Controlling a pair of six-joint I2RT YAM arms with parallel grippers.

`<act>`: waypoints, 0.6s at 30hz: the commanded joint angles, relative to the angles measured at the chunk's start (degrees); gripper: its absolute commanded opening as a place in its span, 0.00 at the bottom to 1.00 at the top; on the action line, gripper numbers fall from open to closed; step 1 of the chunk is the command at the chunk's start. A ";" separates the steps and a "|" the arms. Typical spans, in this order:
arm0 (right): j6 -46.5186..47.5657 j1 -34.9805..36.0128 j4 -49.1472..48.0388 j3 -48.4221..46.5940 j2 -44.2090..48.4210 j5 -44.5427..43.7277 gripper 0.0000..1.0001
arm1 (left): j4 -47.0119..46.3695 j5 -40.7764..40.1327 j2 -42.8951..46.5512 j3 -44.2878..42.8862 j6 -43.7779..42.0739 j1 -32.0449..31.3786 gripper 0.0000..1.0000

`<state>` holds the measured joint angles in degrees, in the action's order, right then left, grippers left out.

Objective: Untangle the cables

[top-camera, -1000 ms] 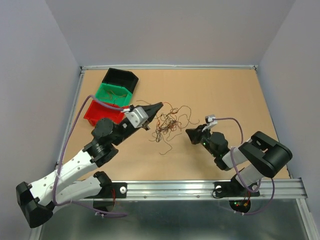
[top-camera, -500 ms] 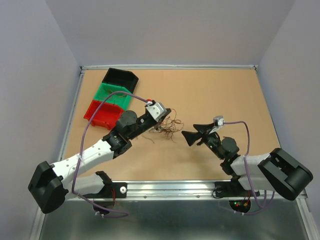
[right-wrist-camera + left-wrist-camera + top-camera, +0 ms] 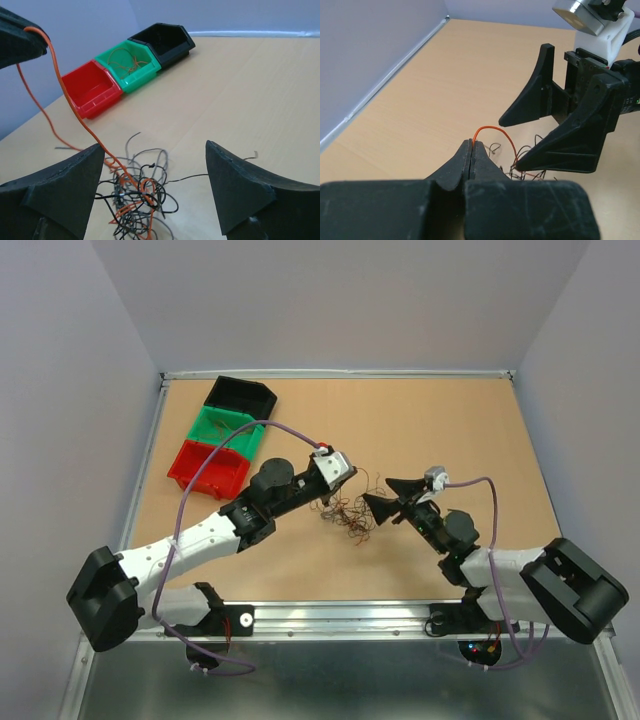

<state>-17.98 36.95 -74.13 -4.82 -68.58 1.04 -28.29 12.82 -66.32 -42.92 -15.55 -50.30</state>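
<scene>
The cables (image 3: 345,512) are a small tangle of thin orange, brown and black wires on the wooden table, also seen in the right wrist view (image 3: 140,195). My left gripper (image 3: 471,143) is shut on one orange wire (image 3: 65,95) that rises in a loose arch from the tangle. In the top view the left gripper (image 3: 350,478) hangs just above and left of the tangle. My right gripper (image 3: 153,146) is open, its fingers above the tangle's right edge with nothing between them. It faces the left gripper from the right (image 3: 387,496).
Three bins stand in a row at the far left: red (image 3: 207,466), green (image 3: 230,428) with a few brown wires inside, black (image 3: 241,396). A metal rail (image 3: 400,615) runs along the near edge. Grey walls enclose the table.
The left arm has swung right, dragging the tangle with its held wire. The right gripper went from shut to open and rose.
</scene>
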 commanded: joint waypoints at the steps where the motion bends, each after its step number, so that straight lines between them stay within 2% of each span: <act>1: 5.32 0.93 -5.68 -7.83 -4.36 0.81 0.85 | -2.21 -0.52 0.41 -3.05 0.34 -0.23 0.00; 10: 6.11 3.47 -5.85 -15.91 -17.63 0.20 0.82 | -1.50 -0.95 2.43 -3.23 0.96 -0.23 0.00; 15: 5.94 5.33 -9.45 -19.17 -25.45 -2.62 0.72 | -1.41 -1.74 5.58 -2.70 1.23 -0.23 0.00; 18: 4.63 5.41 -10.85 -20.31 -30.80 -3.15 0.69 | -3.07 -4.45 9.00 -0.95 1.75 -0.23 0.00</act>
<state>-13.17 41.91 -74.26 -22.50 -95.26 0.12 -26.50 11.22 -63.09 -43.27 -14.81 -50.30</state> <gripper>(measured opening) 0.697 0.025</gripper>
